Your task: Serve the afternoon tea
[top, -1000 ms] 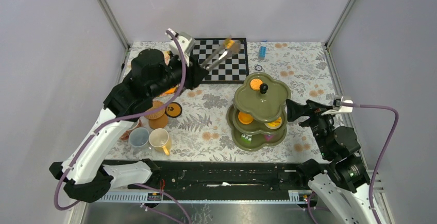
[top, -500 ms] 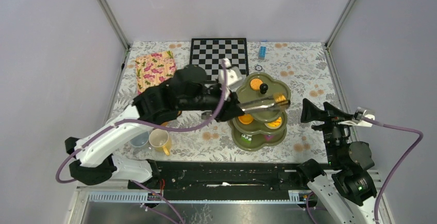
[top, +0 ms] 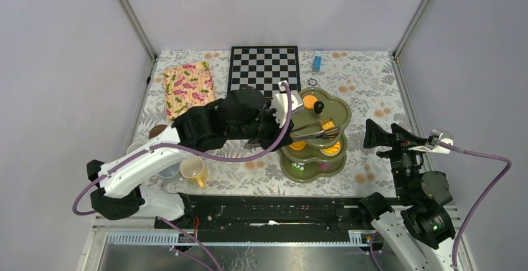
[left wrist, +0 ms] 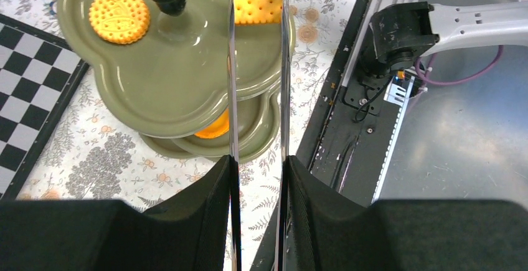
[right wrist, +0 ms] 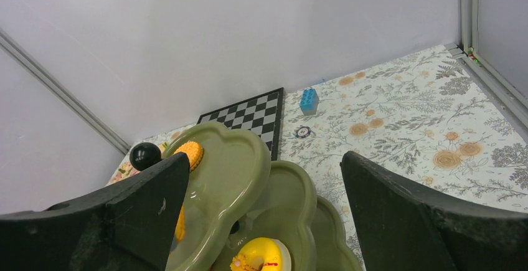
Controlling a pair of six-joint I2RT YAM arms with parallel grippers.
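The olive-green three-tier stand (top: 292, 116) with its black knob (top: 318, 105) stands right of centre. A round orange biscuit (top: 307, 101) lies on its top tier. My left gripper (top: 277, 131) is shut on metal tongs (top: 311, 132). The tongs (left wrist: 232, 96) grip a square orange biscuit (left wrist: 258, 1) over the top tier's near right edge. My right gripper (top: 372, 135) is open and empty, just right of the stand (right wrist: 236, 159). A yellow doughnut (right wrist: 264, 253) sits on the middle tier. A cream-yellow mug (top: 193, 170) and a pale blue mug (top: 167, 170) stand at the near left.
The chessboard (top: 264, 68) lies at the back centre, the floral pink-yellow tray (top: 188, 83) to its left. A blue block (top: 317, 62) and a small ring (top: 312, 81) lie behind the stand. A brown coaster (top: 159, 131) shows by my left arm.
My left arm swung the tongs and square biscuit from over the chessboard to the stand's top tier. My right gripper drew back to the right.
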